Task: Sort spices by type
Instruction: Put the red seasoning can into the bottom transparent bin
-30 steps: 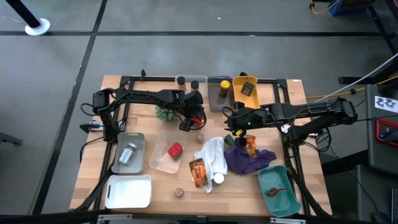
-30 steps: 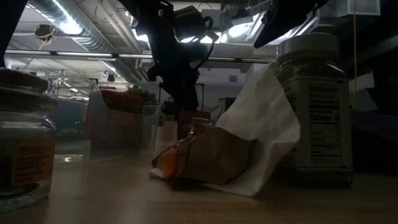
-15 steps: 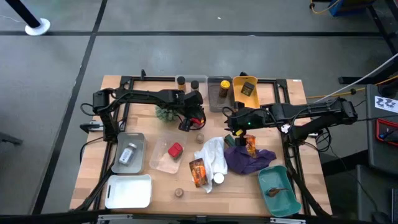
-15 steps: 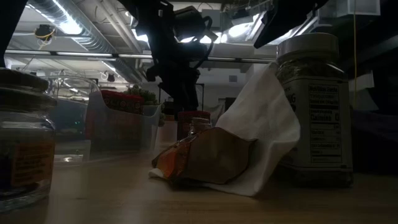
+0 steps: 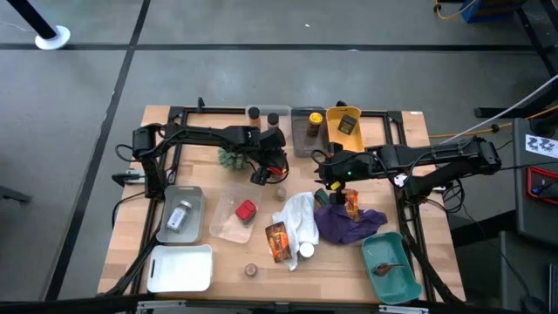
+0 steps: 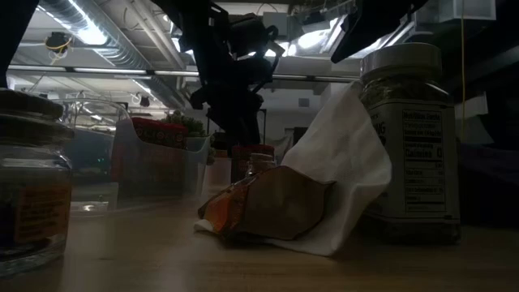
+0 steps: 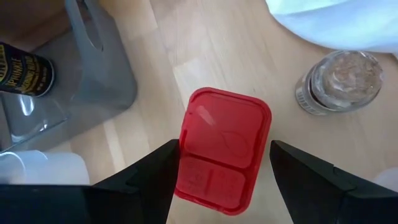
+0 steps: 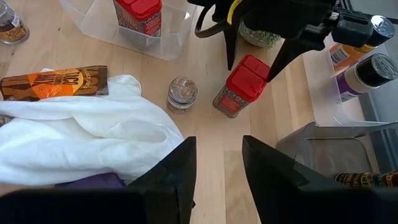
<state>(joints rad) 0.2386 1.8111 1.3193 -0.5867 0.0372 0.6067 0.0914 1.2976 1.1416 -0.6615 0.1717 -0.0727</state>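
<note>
The red-capped spice jar (image 7: 222, 149) stands upright on the wooden surface (image 5: 336, 262), just above the middle of the high view, and my left hand (image 5: 264, 171) hangs over it with fingers spread to either side of the red lid — open, not touching it as far as the wrist view shows. The right wrist view gives what the overhead hides: the jar's speckled contents under the cap (image 8: 241, 85), and a small clear round jar (image 8: 181, 93) just beside it, near the white cloth (image 8: 87, 134). An orange-brown foil packet (image 8: 53, 83) lies along that cloth's edge.

In the high view a second red-lidded jar (image 5: 246, 210) sits in a clear tray (image 5: 225, 228) at lower centre, and a grey tray (image 5: 193, 199) to its left holds one small jar (image 5: 179, 215).

My right hand (image 5: 327, 174) waits at centre right, fingers apart and empty, above the purple cloth (image 5: 349, 222). The low view adds a tall clear jar (image 6: 411, 146) in the foreground — dark, its label barely readable.
</note>
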